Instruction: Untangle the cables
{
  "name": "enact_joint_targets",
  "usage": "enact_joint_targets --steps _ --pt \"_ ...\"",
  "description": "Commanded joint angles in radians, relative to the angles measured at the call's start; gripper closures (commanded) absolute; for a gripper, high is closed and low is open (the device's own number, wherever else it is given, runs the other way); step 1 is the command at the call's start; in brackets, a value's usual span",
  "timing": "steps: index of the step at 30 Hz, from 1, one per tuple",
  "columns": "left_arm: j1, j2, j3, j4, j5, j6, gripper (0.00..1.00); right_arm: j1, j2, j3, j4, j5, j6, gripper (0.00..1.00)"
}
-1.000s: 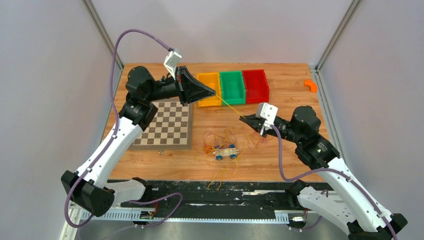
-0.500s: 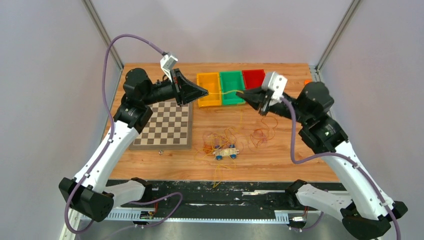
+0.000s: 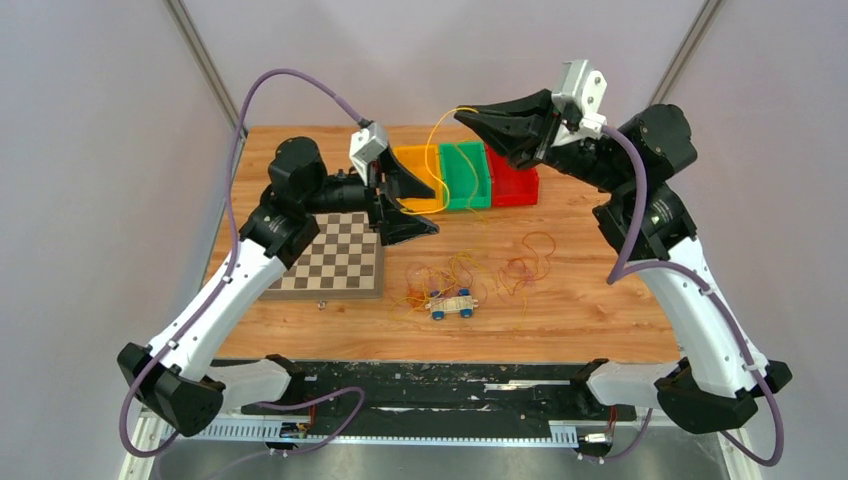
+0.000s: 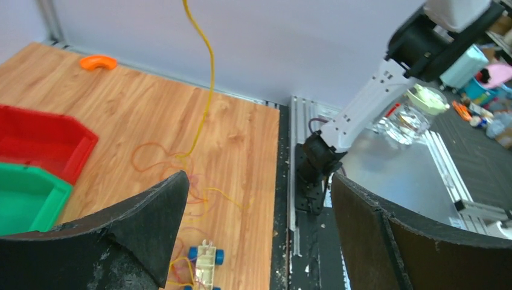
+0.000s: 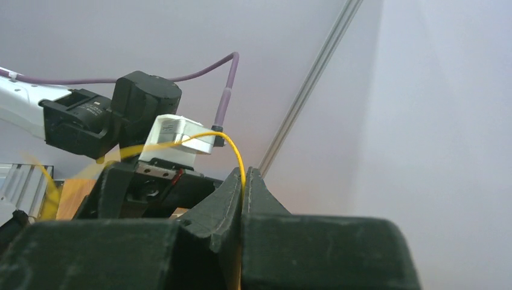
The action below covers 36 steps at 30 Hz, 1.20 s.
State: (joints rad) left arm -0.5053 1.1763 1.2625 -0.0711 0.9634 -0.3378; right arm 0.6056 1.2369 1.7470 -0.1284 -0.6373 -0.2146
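right gripper (image 5: 244, 181) clamped on yellow cable (image 4: 211, 66), high above toy car (image 3: 452, 305). left gripper (image 3: 434, 209) wide open, empty. Other cables (image 3: 480, 270) tangled around the car. Thread-light, limp, snag-prone: grab free runs, not knots.

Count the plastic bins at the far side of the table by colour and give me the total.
yellow bin: 1
green bin: 1
red bin: 1
Total: 3
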Motion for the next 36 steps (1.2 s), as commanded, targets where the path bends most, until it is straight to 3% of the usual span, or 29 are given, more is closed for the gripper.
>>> enact_joint_targets --steps 1,6,15,17,19,20,22,24,33,36 --pt "-0.072 0.061 0.070 0.024 0.000 0.077 0.05 0.002 0.029 0.071 0.062 -0.016 0.064 1.00" --pt "-0.076 0.118 0.115 0.092 -0.121 0.084 0.07 0.002 0.032 0.077 0.073 -0.021 0.091 1.00" --pt "-0.132 0.200 0.188 0.165 -0.140 0.018 0.17 0.003 0.054 0.113 0.119 -0.001 0.181 1.00" --pt "-0.136 0.216 0.203 0.177 -0.142 0.002 0.29 0.002 0.055 0.116 0.151 0.009 0.192 1.00" --pt "-0.136 0.226 0.221 0.166 -0.130 -0.001 0.57 0.001 0.042 0.099 0.153 0.039 0.186 1.00" --pt "-0.136 0.219 0.224 0.145 -0.128 0.014 0.75 -0.001 0.029 0.072 0.151 0.060 0.179 1.00" --pt "-0.132 0.190 0.219 0.121 -0.114 0.043 0.91 -0.026 -0.006 0.021 0.149 0.096 0.169 1.00" --pt "-0.125 0.157 0.208 0.101 -0.098 0.057 0.99 -0.073 -0.051 -0.035 0.147 0.118 0.179 1.00" --pt "-0.044 0.126 0.326 0.148 -0.050 -0.125 1.00 -0.364 -0.186 -0.358 0.045 0.093 0.309 1.00" --pt "-0.011 0.148 0.419 0.181 -0.068 -0.193 1.00 -0.425 -0.228 -0.538 0.023 -0.058 0.374 1.00"
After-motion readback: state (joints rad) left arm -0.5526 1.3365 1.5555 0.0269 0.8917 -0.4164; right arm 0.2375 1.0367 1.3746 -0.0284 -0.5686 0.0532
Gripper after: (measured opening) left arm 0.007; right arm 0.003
